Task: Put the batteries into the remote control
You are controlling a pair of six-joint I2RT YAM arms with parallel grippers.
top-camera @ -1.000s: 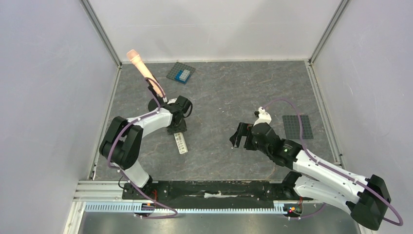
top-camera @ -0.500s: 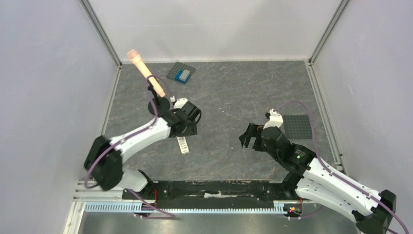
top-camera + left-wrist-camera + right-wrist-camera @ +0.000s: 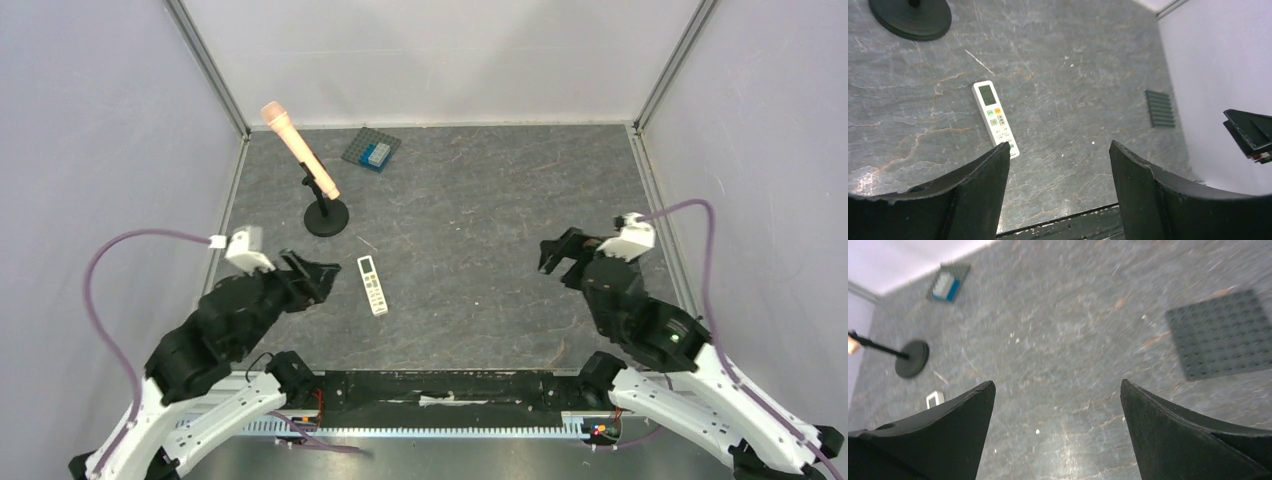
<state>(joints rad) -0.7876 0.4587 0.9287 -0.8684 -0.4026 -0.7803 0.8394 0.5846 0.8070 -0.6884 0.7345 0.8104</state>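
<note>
The white remote control [image 3: 372,285] lies flat on the grey table, buttons up, greenish display at its far end. It also shows in the left wrist view [image 3: 994,118], and one corner shows in the right wrist view [image 3: 935,399]. The batteries are not in view. My left gripper [image 3: 312,277] is open and empty, raised above the table just left of the remote, as the left wrist view [image 3: 1059,150] shows. My right gripper [image 3: 560,255] is open and empty, raised over the right side, far from the remote; the right wrist view [image 3: 1055,390] shows bare table between its fingers.
A pink microphone [image 3: 297,150] leans on a black round stand [image 3: 325,217] at the back left. A light-blue block on a grey studded plate [image 3: 372,151] lies at the back. Another grey studded plate [image 3: 1220,340] lies on the right. A thin white strip [image 3: 367,243] lies beyond the remote.
Both arms have pulled back toward the near edge and risen. The left gripper has left the spot beside the remote and the stand; the right has swung rightwards. The remote has not moved.
</note>
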